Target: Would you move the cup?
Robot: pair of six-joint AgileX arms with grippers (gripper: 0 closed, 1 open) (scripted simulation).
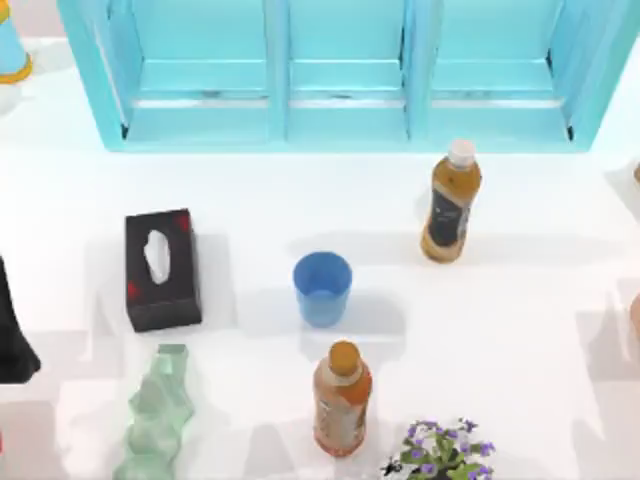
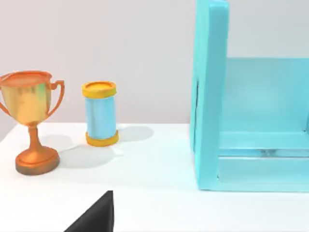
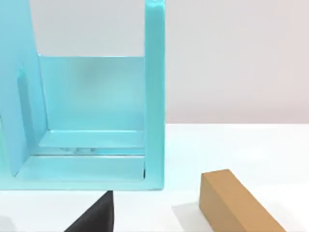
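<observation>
Blue plastic, open mouth up, the cup (image 1: pixel 322 287) stands upright near the middle of the white table (image 1: pixel 520 350) in the top view, so its long axis runs vertical and a sideways or top-down grasp would both meet it squarely. It sits apart from everything around it: a black tissue box (image 1: pixel 161 270) well to its left, a dark tea bottle (image 1: pixel 449 203) behind and to its right, an orange-capped bottle (image 1: pixel 341 400) just in front, a pale green wavy vase (image 1: pixel 155 415) at front left, and the turquoise shelf unit (image 1: pixel 340 75) along the back. A dark part of the left arm (image 1: pixel 14 330) shows at the table's left edge, level with the cup, so the cup lies to that arm's right; nothing there tells whether its fingers are spread or closed. From the left wrist view, a gold trophy (image 2: pixel 30 121), a blue canister with yellow ends (image 2: pixel 100 113) and the shelf's side wall appear; the fingers' state cannot be told. From the right wrist view come the shelf's other end and a tan block (image 3: pixel 236 203), with a dark fingertip at the bottom edge. Which arm is nearer I cannot settle.
</observation>
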